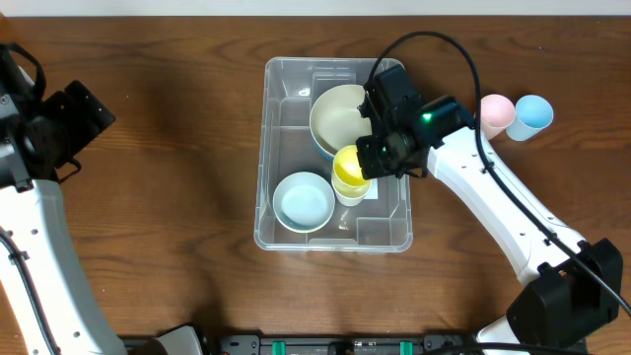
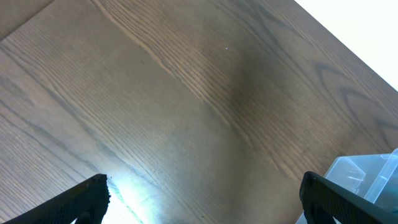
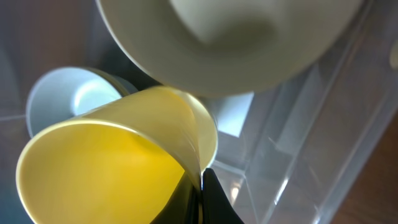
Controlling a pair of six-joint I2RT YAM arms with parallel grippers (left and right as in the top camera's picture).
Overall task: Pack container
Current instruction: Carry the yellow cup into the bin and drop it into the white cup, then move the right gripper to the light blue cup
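One container (image 1: 286, 79) is sitting at the middle of the overhead frame, long sides running top to bottom, on the wooden table (image 1: 148, 227). You are also catching one clear corner of it (image 2: 367, 174) at the lower right of the left wrist view.

Inside it, a cream bowl (image 1: 340, 118) is lying in the upper right part and a blue bowl (image 1: 303, 201) is resting in the lower left part, mouth up. Between them, toward the container's right wall, a yellow cup (image 1: 350, 166) is hanging tilted. In the right wrist view its mouth (image 3: 106, 168) is facing the camera, with the cream bowl (image 3: 249, 37) filling the top of the frame, the blue bowl (image 3: 68, 99) peeking out at left and a white label (image 3: 233, 115) showing on the container's base.

Your right gripper (image 3: 200, 193) is pinching the yellow cup's wall between its dark fingers; overhead it (image 1: 370, 163) is hovering over the container's right half.

Outside, at the upper right of the overhead frame, a pink cup (image 1: 496, 113) and a blue cup (image 1: 533, 115) are lying side by side on the table.

Your left gripper (image 1: 69, 123) is sitting at the far left, well apart from the container. Its fingers are standing wide apart (image 2: 205, 199) over bare wood, holding nothing.
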